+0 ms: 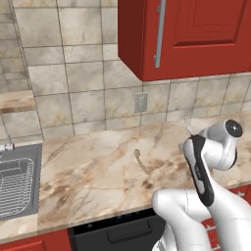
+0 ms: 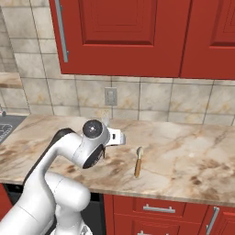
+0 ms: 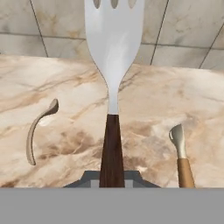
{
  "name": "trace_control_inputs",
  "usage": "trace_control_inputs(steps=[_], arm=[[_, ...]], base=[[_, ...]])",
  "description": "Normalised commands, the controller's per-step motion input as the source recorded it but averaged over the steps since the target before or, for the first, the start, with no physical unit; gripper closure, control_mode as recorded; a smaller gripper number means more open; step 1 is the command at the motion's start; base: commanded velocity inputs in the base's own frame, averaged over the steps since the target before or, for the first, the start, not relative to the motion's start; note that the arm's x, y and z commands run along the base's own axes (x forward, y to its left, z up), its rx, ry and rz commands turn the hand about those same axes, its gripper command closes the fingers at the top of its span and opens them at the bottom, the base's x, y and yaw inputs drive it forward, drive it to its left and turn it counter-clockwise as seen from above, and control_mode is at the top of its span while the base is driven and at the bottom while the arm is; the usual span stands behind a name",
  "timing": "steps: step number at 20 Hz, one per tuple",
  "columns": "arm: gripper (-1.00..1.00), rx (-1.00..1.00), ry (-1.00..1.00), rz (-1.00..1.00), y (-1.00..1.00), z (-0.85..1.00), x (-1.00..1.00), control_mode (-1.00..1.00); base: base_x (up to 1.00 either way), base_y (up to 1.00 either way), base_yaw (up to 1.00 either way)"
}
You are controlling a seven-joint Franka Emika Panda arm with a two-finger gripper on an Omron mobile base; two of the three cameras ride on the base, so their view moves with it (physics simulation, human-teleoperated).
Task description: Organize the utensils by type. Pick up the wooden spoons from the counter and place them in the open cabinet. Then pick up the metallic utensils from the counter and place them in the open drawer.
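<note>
Fingers of the gripper [image 3: 112, 181] are clenched on the dark handle of the fork [image 3: 113, 65], which sticks up above the counter [image 3: 65, 87] toward the tiled wall [image 3: 183, 26]. Flanking the fork, both lying on the counter: the pale wooden spoon [image 3: 37, 129] and the orange-handled metal spoon [image 3: 181, 155].

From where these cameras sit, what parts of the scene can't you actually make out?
- Fork: hand view, prong tips cut off by the top edge; handle end hidden in the tool.
- Orange-handled metal spoon: hand view, handle end cut off at the bottom.
- Pale wooden spoon: left base view, too small for detail.
- Sink: left base view, cut off by the left edge.
</note>
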Motion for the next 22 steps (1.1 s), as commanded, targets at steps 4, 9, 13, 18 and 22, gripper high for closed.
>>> trace_control_inputs(steps=[4,9,13,18,22], arm=[[1.00,-0.04,0.00,0.16,0.15,0.43,0.00,-1.00],[1.00,-0.06,0.00,0.13,0.35,0.48,0.00,-1.00],[1.00,-0.04,0.02,0.07,0.37,0.52,-0.14,-1.00],[1.00,-0.05,0.05,0.06,0.42,0.51,-0.23,-1.00],[1.00,-0.06,0.03,0.06,0.40,0.49,-0.28,-1.00]], base=[[0.00,0.00,0.00],[0.00,0.00,0.00],[0.00,0.00,0.00],[0.00,0.00,0.00],[0.00,0.00,0.00]])
